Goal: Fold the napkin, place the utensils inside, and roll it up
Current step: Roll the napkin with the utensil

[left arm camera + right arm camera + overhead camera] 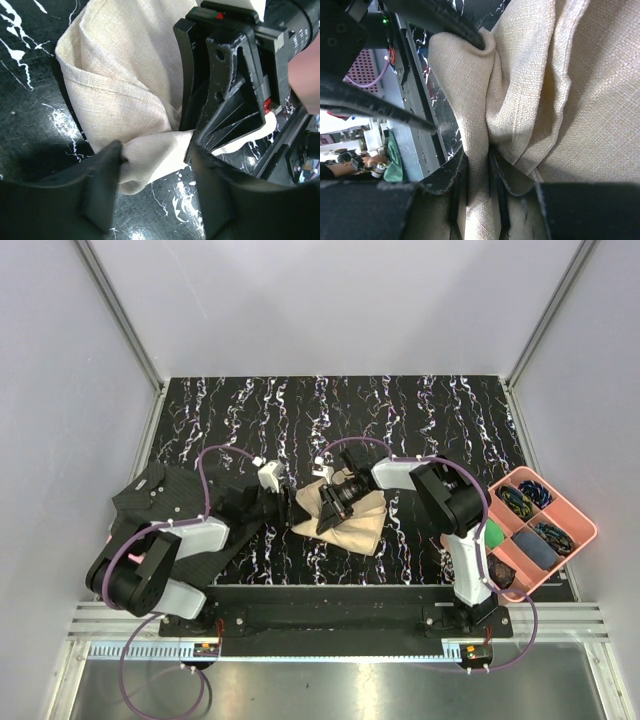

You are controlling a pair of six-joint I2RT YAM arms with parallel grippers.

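The napkin [362, 525] lies bunched on the table [420, 410] near its front edge, between the two arm bases; the left gripper [285, 508] sits at the napkin's left end, and the right gripper [325, 512] rests on the cloth just to the right of it, the two close together; one fold of the napkin lies between the left gripper's fingers [102, 192]; another fold sits pinched between the right gripper's fingers [456, 187]; a mat [150, 490] lies at the table's left, under the left arm; a compartmented tray [572, 508] sits at the right front corner, well apart from the napkin, with small items in its compartments.
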